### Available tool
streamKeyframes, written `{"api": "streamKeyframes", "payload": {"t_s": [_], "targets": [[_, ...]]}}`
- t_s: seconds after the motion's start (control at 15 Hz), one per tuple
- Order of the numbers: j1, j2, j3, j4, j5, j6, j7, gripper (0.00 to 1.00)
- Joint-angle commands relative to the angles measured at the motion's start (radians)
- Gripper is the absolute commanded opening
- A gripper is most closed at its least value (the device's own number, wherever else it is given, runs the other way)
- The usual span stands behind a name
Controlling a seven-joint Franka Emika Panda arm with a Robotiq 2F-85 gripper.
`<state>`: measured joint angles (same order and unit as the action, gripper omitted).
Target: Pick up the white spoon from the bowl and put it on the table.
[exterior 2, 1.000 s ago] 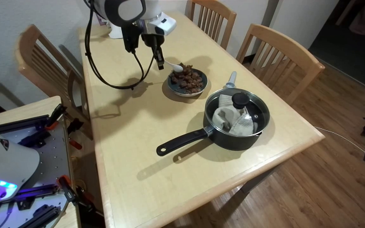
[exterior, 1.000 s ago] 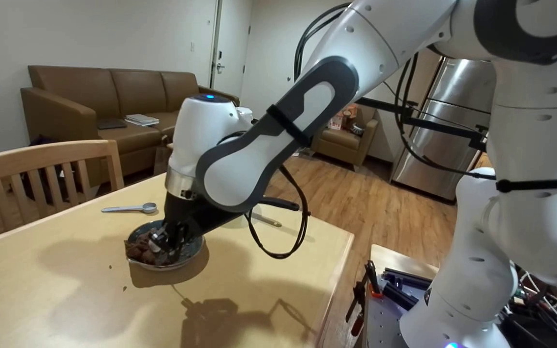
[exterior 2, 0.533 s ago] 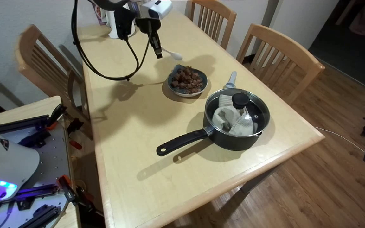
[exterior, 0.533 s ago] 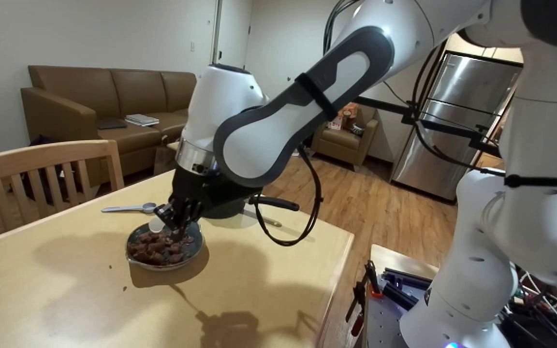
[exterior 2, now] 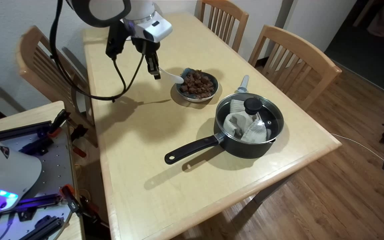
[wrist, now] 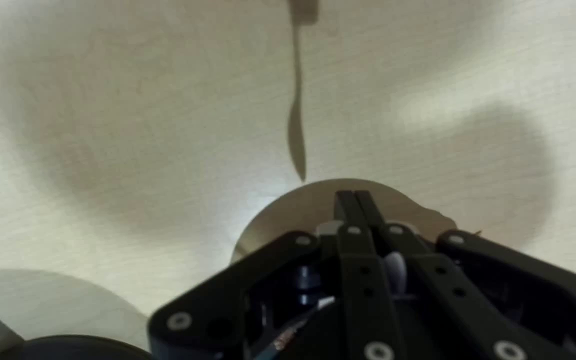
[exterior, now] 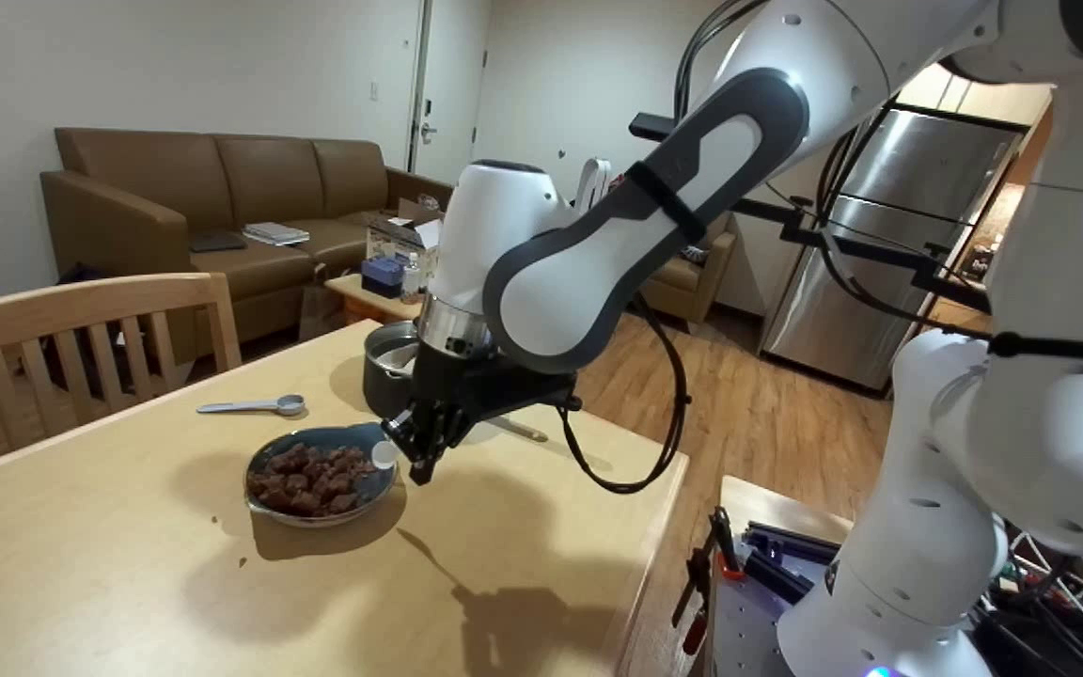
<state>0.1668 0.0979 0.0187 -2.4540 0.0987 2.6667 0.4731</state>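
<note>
My gripper is shut on the white spoon and holds it above the table. The spoon's head sticks out toward the bowl; most of its handle is hidden by the fingers. In an exterior view the gripper is beside the bowl, with the spoon's head close by or over its rim. The bowl holds brown chunks. In the wrist view the fingertips are together, and a pale bit of the spoon shows between the fingers.
A black pot with a glass lid, a cloth inside and a long handle stands on the table. A grey measuring spoon lies near the bowl. Wooden chairs stand at the table's sides.
My gripper has lifted the spoon out of the bowl's chunks, then moved sideways off the bowl toward the robot's base and come down somewhat. The bowl and pot have not moved.
</note>
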Motion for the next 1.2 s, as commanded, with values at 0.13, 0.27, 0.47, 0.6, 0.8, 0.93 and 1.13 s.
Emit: {"api": "streamKeyframes", "payload": {"t_s": [0.13, 0.27, 0.47, 0.6, 0.8, 0.93, 1.13], "targets": [[-0.046, -0.051, -0.008, -0.109, 0.003, -0.01, 0.066, 0.02], [-0.059, -0.059, -0.017, -0.143, 0.009, -0.005, 0.089, 0.02], [-0.077, -0.072, -0.025, -0.17, 0.03, -0.006, 0.123, 0.02], [-0.086, -0.082, -0.027, -0.182, 0.047, -0.001, 0.141, 0.03], [-0.094, -0.097, -0.02, -0.197, 0.101, 0.011, 0.142, 0.02], [-0.094, -0.108, -0.013, -0.211, 0.18, 0.027, 0.122, 0.03], [-0.087, -0.105, 0.005, -0.22, 0.323, 0.025, 0.06, 0.02]]}}
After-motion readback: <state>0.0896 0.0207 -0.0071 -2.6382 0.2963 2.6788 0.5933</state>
